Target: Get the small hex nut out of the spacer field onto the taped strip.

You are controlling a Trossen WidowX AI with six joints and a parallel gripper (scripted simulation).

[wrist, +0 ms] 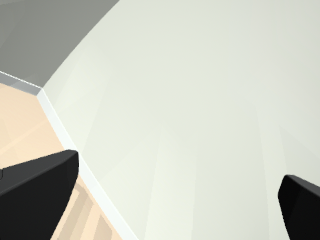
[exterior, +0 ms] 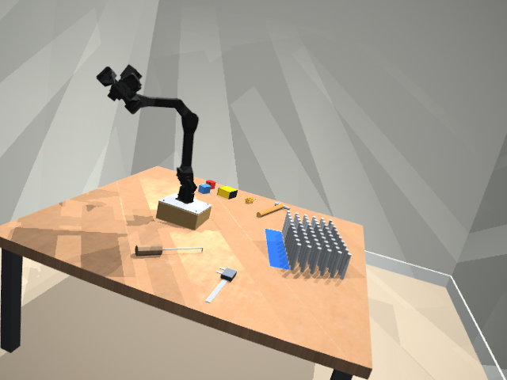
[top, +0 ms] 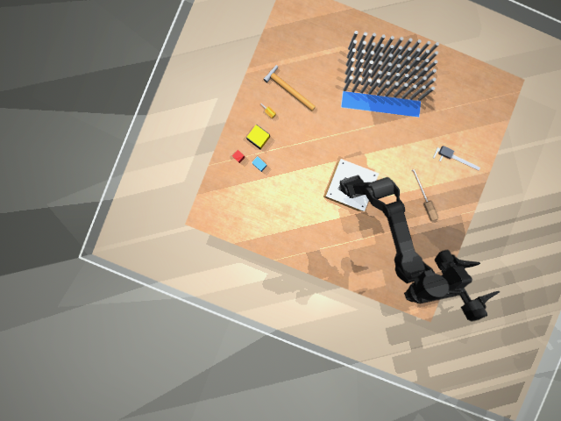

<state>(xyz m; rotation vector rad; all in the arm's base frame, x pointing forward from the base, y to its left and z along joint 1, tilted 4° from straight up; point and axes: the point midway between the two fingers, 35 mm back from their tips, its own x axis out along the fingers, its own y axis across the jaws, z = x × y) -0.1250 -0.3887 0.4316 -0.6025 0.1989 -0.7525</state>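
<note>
My gripper is open and empty, high up beyond the table's edge and far from the spacers. The standing grey spacers form a dense upright field. The blue taped strip lies along their front. The nut cannot be made out in any view. A hook-tipped tool with a brown handle lies on the table. A hammer lies on the other side, near a small yellow-handled tool.
A caliper-like tool lies near the hook tool. A yellow block, a red cube and a blue block stand beyond the arm's white-topped base.
</note>
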